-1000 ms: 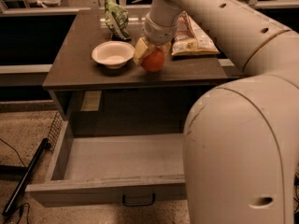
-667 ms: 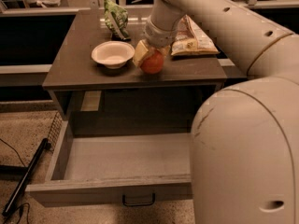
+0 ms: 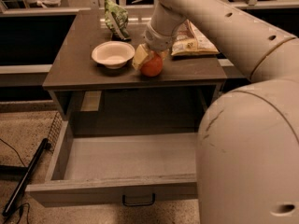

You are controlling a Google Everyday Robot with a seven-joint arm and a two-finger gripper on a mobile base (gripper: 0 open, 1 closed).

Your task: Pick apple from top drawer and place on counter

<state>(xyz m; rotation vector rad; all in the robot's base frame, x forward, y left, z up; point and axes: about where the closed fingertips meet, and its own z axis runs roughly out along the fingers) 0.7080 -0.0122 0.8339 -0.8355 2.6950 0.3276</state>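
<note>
The apple [image 3: 153,66] is small, round and red-orange, and sits low over the counter [image 3: 79,66] near its front edge, right of the white bowl. My gripper [image 3: 148,60] comes down from the upper right and is opening at the apple. One pale yellow finger [image 3: 139,56] shows on the apple's left side; the other is hidden behind the fruit. The top drawer [image 3: 112,191] stands pulled out below the counter. Its grey floor is bare and its dark handle [image 3: 138,200] is on the front.
A white bowl [image 3: 112,54] stands left of the apple. A green snack bag [image 3: 116,18] lies at the back and a chip bag [image 3: 192,42] at the right of the counter. My arm's large white body [image 3: 252,162] covers the drawer's right side. A black pole [image 3: 25,176] lies on the floor at left.
The gripper has lowered the apple slightly towards the counter's front edge. The drawer and the other objects have not moved.
</note>
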